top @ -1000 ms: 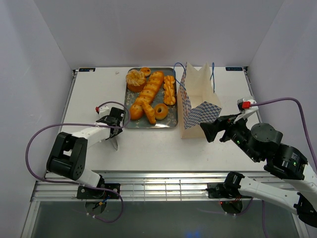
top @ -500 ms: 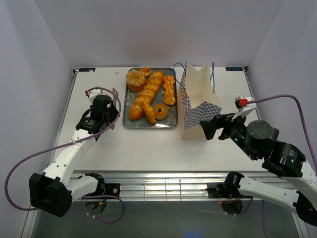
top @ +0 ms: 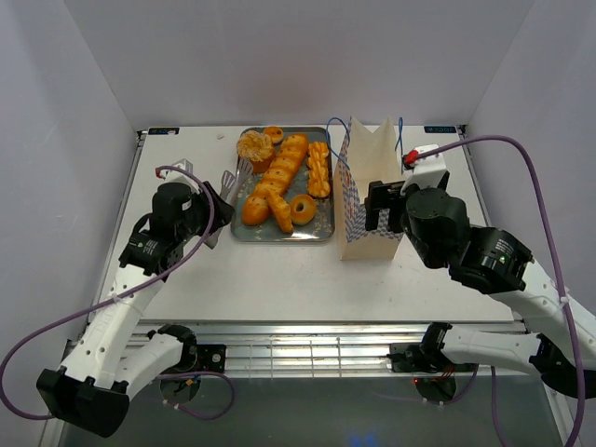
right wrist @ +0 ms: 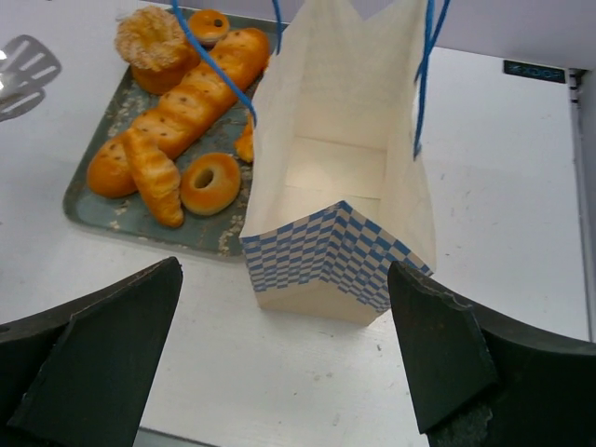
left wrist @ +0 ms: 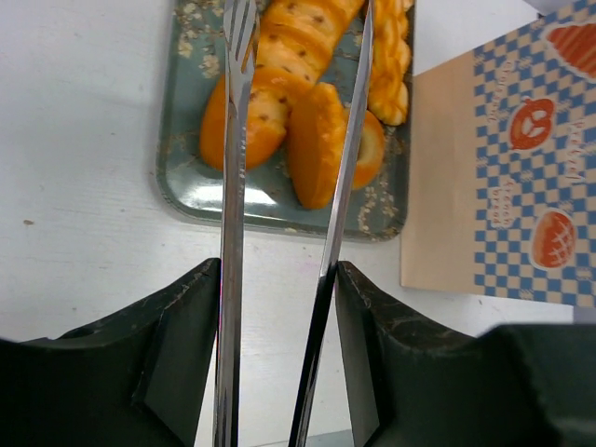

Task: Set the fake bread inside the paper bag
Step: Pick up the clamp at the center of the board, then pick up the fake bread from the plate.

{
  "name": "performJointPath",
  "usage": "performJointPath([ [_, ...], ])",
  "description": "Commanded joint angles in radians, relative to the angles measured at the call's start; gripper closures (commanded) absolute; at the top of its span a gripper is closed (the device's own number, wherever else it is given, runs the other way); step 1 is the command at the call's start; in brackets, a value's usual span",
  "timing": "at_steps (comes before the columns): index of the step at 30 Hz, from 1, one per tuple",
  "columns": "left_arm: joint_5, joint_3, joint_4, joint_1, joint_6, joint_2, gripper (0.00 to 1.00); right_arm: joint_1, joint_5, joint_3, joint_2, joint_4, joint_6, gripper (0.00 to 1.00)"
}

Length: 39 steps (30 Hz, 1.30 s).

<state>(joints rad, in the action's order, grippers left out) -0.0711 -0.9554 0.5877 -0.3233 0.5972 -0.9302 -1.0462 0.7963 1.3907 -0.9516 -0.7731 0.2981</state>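
Note:
The fake bread lies on a grey tray [top: 324, 230]: baguette [top: 279, 168], cupcake [top: 254, 149], croissant [top: 279, 214], donut [top: 302, 209], twisted stick [top: 318, 169] and tart [top: 273, 133]. My left gripper [top: 200, 207] holds metal tongs [top: 236, 175]. The tongs' arms [left wrist: 233, 186] stand open over the baguette [left wrist: 270, 84] and croissant [left wrist: 317, 140]. The paper bag [top: 372, 186] stands upright and open right of the tray. My right gripper [top: 384, 207] is open and empty above the bag's near side [right wrist: 335, 186].
The tray's near edge [left wrist: 186, 186] is just ahead of the left gripper [left wrist: 277, 279]. The bag's blue cord handles [right wrist: 424, 65] stand up at its mouth. The tong tips [right wrist: 23, 70] show left of the tray. White walls close in the table.
The left arm has risen from the table and turned so the tongs point at the tray. The right arm has moved a little forward and turned.

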Motion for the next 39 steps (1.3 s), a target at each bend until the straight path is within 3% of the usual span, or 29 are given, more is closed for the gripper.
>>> performJointPath([
  [1, 0.114, -0.066, 0.02, 0.003, 0.016, 0.042, 0.39, 0.046, 0.172, 0.073, -0.033, -0.022, -0.045, 0.03],
  [4, 0.166, -0.071, 0.027, 0.003, 0.027, 0.044, 0.39, 0.228, 0.06, 0.09, -0.073, -0.022, -0.071, 0.03],
  [6, 0.2, -0.066, 0.029, 0.003, 0.029, 0.045, 0.39, 0.428, -0.135, 0.09, -0.102, -0.028, -0.083, 0.02],
  [12, 0.218, -0.059, 0.047, 0.003, 0.007, 0.056, 0.4, 0.612, -0.317, 0.08, -0.16, -0.022, -0.116, 0.0],
  [14, 0.223, -0.057, 0.049, 0.003, 0.003, 0.054, 0.4, 0.641, -0.4, 0.079, -0.183, -0.02, -0.108, 0.0],
  [31, 0.217, -0.06, 0.06, 0.0, -0.007, -0.062, 0.44, 0.814, -0.65, 0.059, -0.334, 0.153, -0.154, 0.17],
  [39, 0.185, -0.005, 0.08, -0.072, 0.036, -0.07, 0.45, 0.839, -0.756, 0.068, -0.371, 0.185, -0.149, 0.19],
])
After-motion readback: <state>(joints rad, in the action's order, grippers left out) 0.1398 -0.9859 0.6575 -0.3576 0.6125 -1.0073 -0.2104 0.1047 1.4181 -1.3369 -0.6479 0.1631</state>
